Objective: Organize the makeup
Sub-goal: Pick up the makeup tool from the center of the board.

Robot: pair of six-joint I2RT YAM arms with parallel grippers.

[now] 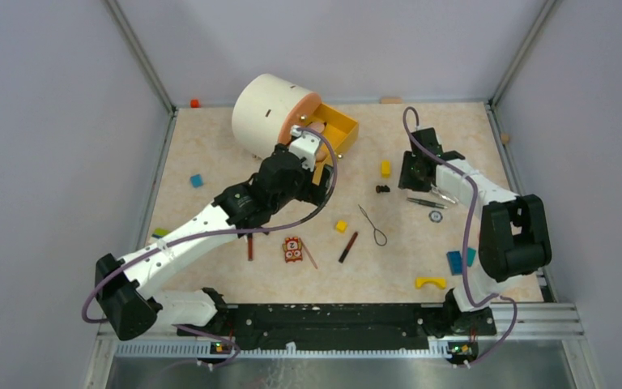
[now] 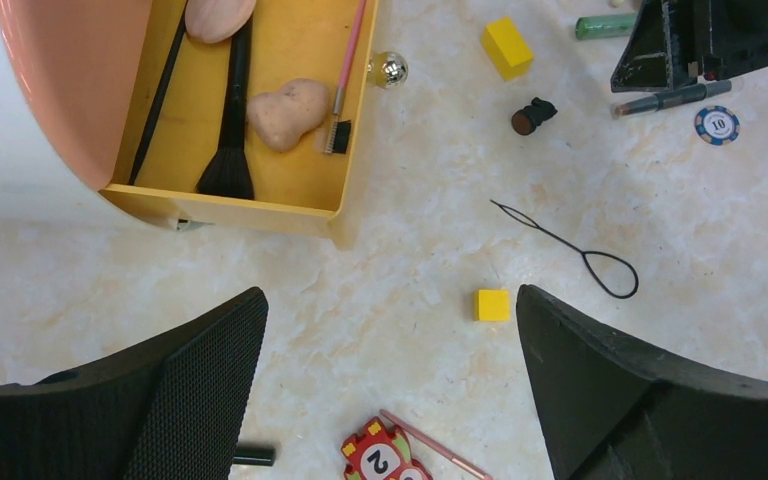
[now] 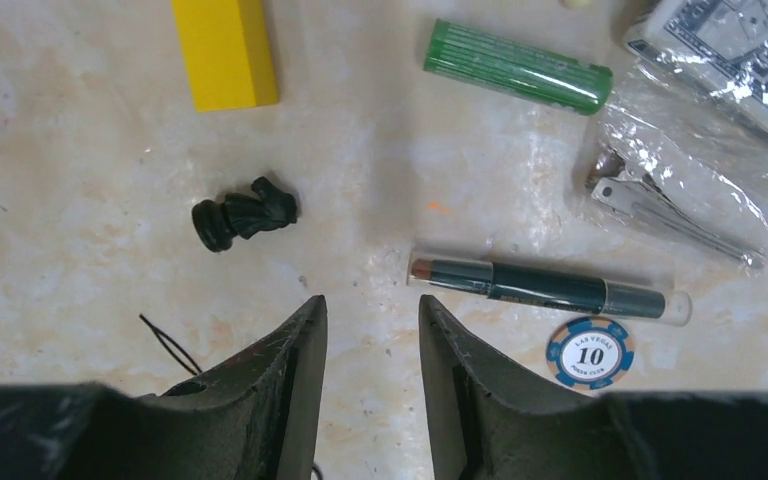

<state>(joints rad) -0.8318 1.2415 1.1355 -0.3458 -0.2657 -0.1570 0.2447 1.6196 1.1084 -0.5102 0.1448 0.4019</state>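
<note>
Brushes (image 2: 230,150), puffs (image 2: 285,112) in yellow drawer (image 2: 250,205); remaining: wire-loop tool (image 2: 580,255) at its 4 o'clock, capped pencil (image 3: 545,288) at right gripper's (image 3: 372,360) 4 o'clock. Left gripper (image 2: 390,380) wide apart, right slightly, both empty

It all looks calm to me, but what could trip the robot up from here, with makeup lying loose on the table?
1. The capped pencil is round and lies close beside a poker chip. The right arm's jaws, empty and only narrowly apart, might roll it away or catch the chip too.
2. The wire loop tool lies flat and is very thin, so jaws may slip over it or nudge the yellow block nearby.
</note>
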